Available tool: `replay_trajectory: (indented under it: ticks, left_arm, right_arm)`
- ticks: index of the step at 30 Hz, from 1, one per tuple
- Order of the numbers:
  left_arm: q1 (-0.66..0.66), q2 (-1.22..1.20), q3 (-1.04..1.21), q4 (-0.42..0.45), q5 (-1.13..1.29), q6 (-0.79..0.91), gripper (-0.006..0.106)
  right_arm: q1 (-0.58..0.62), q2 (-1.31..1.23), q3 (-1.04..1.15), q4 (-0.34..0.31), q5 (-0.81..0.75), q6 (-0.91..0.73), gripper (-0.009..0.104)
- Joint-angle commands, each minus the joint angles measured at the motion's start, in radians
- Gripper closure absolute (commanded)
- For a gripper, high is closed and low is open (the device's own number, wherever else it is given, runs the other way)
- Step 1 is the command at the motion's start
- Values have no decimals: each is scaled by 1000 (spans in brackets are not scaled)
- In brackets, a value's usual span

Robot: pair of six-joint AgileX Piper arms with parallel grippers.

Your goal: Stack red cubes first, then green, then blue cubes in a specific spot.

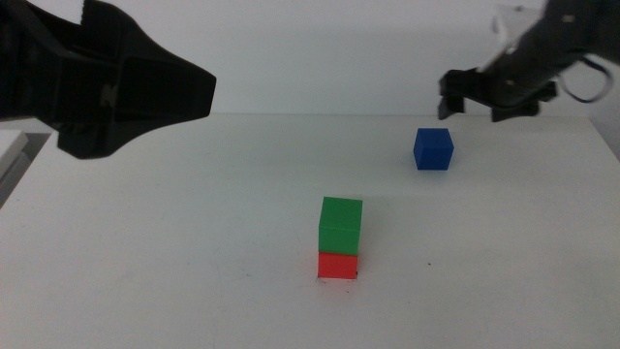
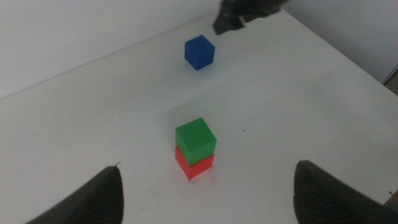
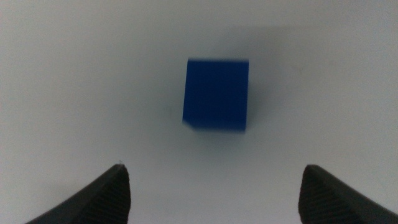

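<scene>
In the middle view, the green cube (image 1: 341, 225) sits squarely on the red cube (image 1: 338, 265) near the centre of the white bench (image 1: 194, 252), slightly toward the near edge. The blue cube (image 1: 433, 149) rests alone on the bench, farther back and to the right, well apart from the stack. The right tool (image 1: 489, 101) hangs above the bench just beyond and to the right of the blue cube, not touching it; from here its jaws look spread. The left tool (image 1: 189, 92) hovers high at the far left, well away from every cube, so the right arm is clearly the nearer one for the blue cube.

In the left wrist view, the left tool (image 2: 208, 193) has its jaws spread wide and empty, with the green cube (image 2: 196, 138) on the red cube (image 2: 194, 163) lying ahead of it. The blue cube (image 2: 199, 52) lies beyond the stack, with the right tool (image 2: 233, 18) just past it.

In the right wrist view, the right tool (image 3: 214, 193) is spread wide and holds nothing. The blue cube (image 3: 217, 94) lies straight ahead, centred between the two jaw lines. It is a plain, matte, dark-blue block, slightly blurred, its faces roughly square to the jaws.
</scene>
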State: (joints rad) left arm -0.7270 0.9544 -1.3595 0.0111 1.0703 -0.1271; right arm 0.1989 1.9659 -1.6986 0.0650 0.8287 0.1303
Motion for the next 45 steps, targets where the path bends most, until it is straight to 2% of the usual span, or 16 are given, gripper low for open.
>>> replay_trajectory:
  ticks: [1, 7, 12, 15, 17, 19, 22, 23, 28, 31, 33, 34, 35, 37, 41, 45]
  left_arm:
    - [-1, -3, 2, 1, -14, 0, 7]
    - [-1, -3, 2, 0, -14, -2, 7]
    - [-1, -3, 2, 0, -14, -2, 7]
    - [-1, -3, 2, 0, -14, -2, 7]
    - [-1, -3, 2, 0, -14, -2, 7]
    - [-1, -3, 2, 0, -14, -2, 7]
    - [-1, -3, 2, 2, -14, -2, 7]
    - [-1, -3, 2, 6, -14, -2, 7]
    - [-1, -3, 2, 6, -14, -2, 7]
    - [-1, -3, 2, 19, -14, -2, 7]
    - [-1, -3, 2, 21, -14, -2, 7]
    - [-1, -3, 2, 21, -14, -2, 7]
    - [-1, -3, 2, 21, -14, -2, 7]
    - [-1, -3, 2, 21, -14, -2, 7]
    - [-1, -3, 2, 23, -14, -2, 7]
    - [-1, -3, 2, 23, -14, -2, 7]
  right_arm:
    - [2, 90, -118, -17, 56, 2, 2]
    - [20, 306, -346, -38, 96, 11, 2]
    - [28, 421, -424, -109, 92, 80, 3]
    - [28, 461, -436, -138, 87, 95, 10]
    - [28, 471, -438, -139, 76, 97, 24]
    - [29, 469, -438, -137, 70, 105, 48]
    - [34, 418, -438, -133, 109, 130, 91]
    - [41, 388, -433, -147, 139, 167, 97]
    - [147, 144, -223, -261, 165, 315, 96]
    - [273, -36, -23, -291, 129, 399, 96]
    - [365, -130, 70, -330, 125, 530, 95]
    - [401, -160, 93, -360, 130, 574, 94]
    - [485, -185, 112, -440, 177, 702, 89]
    - [546, -185, 110, -497, 216, 779, 87]
    - [618, -183, 110, -490, 226, 848, 86]
    - [634, -158, 110, -477, 233, 857, 86]
